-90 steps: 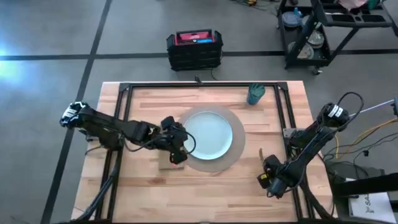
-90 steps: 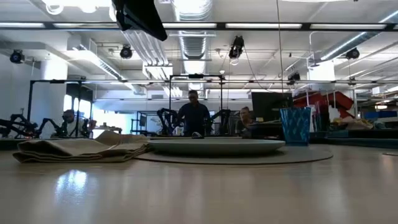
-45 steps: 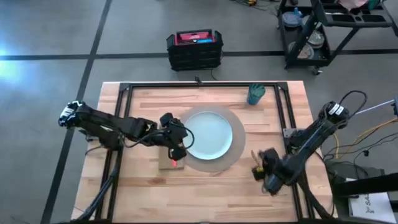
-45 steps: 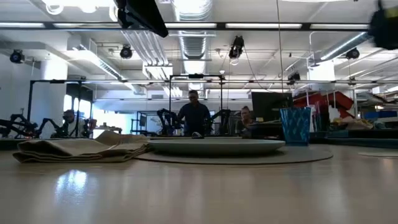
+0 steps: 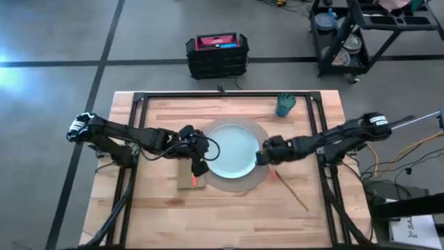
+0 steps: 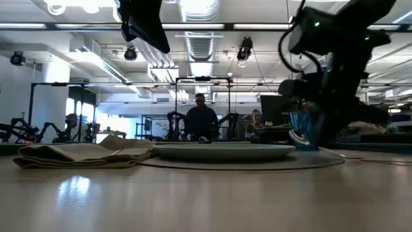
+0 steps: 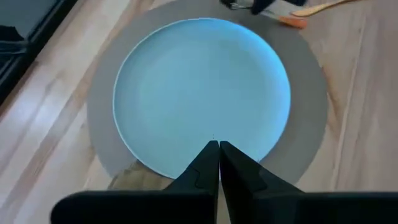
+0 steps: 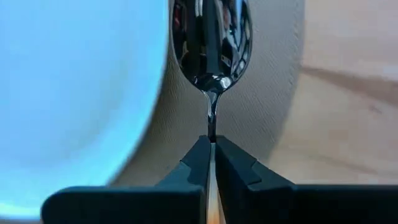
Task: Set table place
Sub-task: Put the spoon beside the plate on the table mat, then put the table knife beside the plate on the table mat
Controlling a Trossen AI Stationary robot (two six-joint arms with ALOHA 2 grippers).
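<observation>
The right gripper (image 5: 262, 157) is pinched tight on the spoon (image 8: 210, 43), holding it over the mat (image 5: 264, 169) just beside the plate (image 5: 232, 151). The left gripper (image 5: 202, 164), fingers pressed together and empty, hovers at the plate's other edge above the napkin (image 5: 189, 180).

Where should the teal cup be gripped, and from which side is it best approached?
Probably one wall at the rim of the teal cup, coming down from above: it stands upright, mouth up, at the table's far edge. The right pincer is nearer but is shut on the spoon beside the plate.
</observation>
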